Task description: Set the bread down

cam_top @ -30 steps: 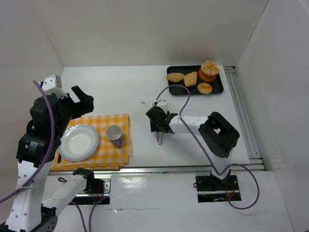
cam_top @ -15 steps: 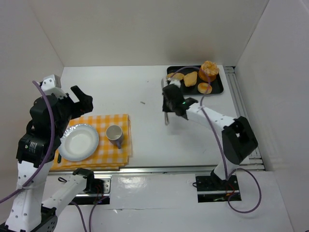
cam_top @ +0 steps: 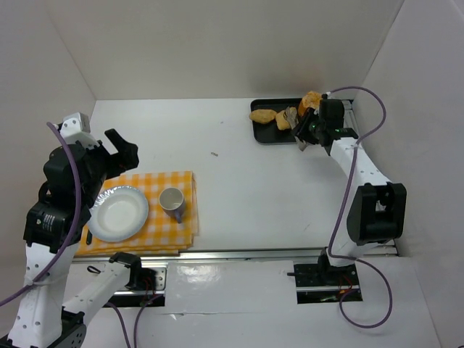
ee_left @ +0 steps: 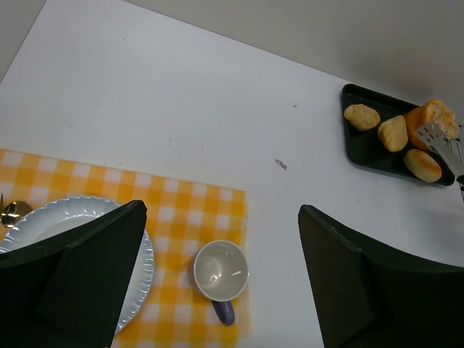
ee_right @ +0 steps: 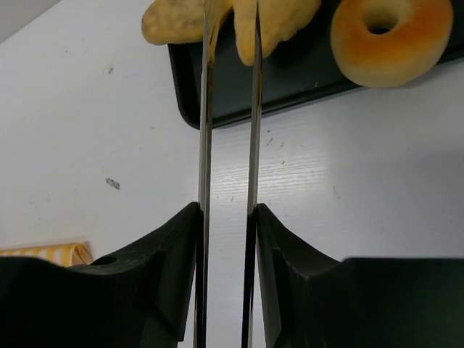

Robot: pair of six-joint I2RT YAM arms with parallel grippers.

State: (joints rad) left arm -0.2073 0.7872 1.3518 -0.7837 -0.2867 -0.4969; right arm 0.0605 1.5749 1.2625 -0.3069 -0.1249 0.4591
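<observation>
**Q:** What has changed in the last second?

**A:** The right gripper [ee_right: 226, 214], clamped on the tongs [ee_left: 435, 135], has swung from mid-table near the cloth [cam_top: 181, 181] to the tray [ee_right: 290, 80] at the far right. The left gripper [ee_left: 221, 210] has not moved. It hangs over the cloth, spread wide and empty.

**Q:** How do the tongs stand?

**A:** The right wrist view shows two blades nearly parallel with a narrow gap between them. Their tips reach over the tray's near rim to the bread [cam_top: 285, 118], beside a roll [cam_top: 263, 115]. The tips run out of that view, so whether they have hold of anything cannot be told.

**Q:** Where is the bread?

**A:** It is on the tray with the other pieces, including a ring roll [ee_right: 391, 32]. The plate [cam_top: 118, 214] on the cloth, next to the cup [cam_top: 172, 199], carries nothing.

**Q:** What does this mean for the task?

**A:** The approach is still under way and the pick-up appears to be the next step. The carry to the plate, the likely target, is not yet done.
</observation>
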